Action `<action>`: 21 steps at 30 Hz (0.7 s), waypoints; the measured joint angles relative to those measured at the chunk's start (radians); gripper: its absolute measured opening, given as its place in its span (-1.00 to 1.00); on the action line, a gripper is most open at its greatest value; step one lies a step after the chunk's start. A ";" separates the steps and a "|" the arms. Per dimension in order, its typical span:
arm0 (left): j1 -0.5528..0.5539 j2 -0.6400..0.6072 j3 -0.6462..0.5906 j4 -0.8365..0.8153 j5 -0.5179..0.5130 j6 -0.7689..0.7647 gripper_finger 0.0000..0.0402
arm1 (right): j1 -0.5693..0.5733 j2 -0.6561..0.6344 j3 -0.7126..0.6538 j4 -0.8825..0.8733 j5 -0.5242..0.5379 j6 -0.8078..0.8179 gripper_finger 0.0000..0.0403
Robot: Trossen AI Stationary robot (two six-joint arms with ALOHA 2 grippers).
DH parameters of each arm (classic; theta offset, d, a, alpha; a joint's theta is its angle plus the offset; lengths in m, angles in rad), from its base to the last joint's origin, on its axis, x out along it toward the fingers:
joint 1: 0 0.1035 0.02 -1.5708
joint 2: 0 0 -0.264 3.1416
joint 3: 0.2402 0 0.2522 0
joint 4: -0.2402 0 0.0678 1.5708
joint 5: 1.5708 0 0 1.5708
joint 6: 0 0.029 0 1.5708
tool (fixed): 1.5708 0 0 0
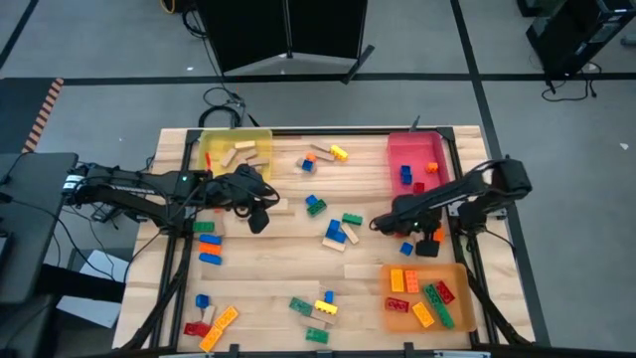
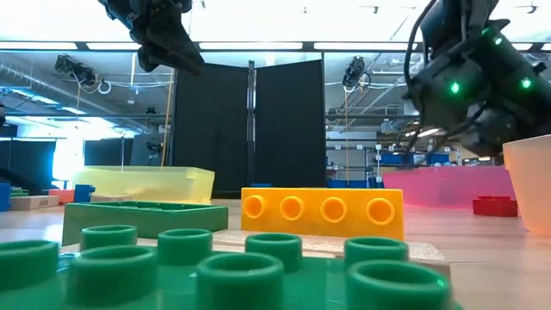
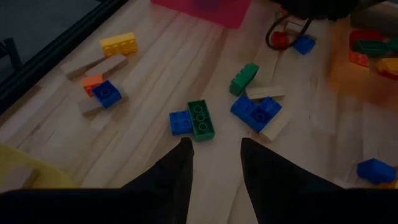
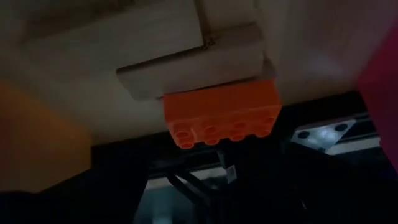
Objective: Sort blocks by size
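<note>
"Over by the yellow tray (image 1: pixel 260 134), what is the left gripper (image 1: pixel 258 221) doing?"

"It hangs above the wood table (image 1: pixel 288 261). Its two fingers (image 3: pixel 177 171) are apart and hold nothing. Just in front of it lie a blue brick (image 3: pixel 180 122) and a green brick (image 3: pixel 201 119), flat on the table."

"Do those two touch?"

"Yes, side by side. That is the tricky part. I think that if the gripper comes down on one, it could shove the other away, or pinch both at once. The green one is longer than the blue one, so both could land in the same tray, and that would be wrong."

"And the right gripper (image 1: pixel 381 225)?"

"It is over the table too, between the red tray (image 1: pixel 437 139) and the orange tray (image 1: pixel 462 268). It is holding nothing. An orange brick (image 4: pixel 221 121) lies near it, tight against a wooden block (image 4: pixel 193 62)."

"Is that bad?"

"Maybe. A grab there could drag the wood along, or the brick could slip out."

"Could the arms bump?"

"They could, if both reach for the middle together. More blocks lie there, so a bump could scatter them."
</note>
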 joint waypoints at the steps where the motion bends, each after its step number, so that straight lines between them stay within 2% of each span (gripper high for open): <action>1: 0.000 0.000 0.000 0.002 0.000 0.000 -0.30 | 0.002 0.024 0.000 0.000 0.000 -0.013 0.88; 11: 0.000 0.000 0.000 0.015 0.002 -0.001 -0.30 | 0.013 0.227 0.000 0.027 0.005 -0.095 0.88; 21: 0.000 0.001 0.001 0.015 0.012 -0.004 -0.30 | 0.013 0.282 0.000 0.086 0.005 -0.109 0.85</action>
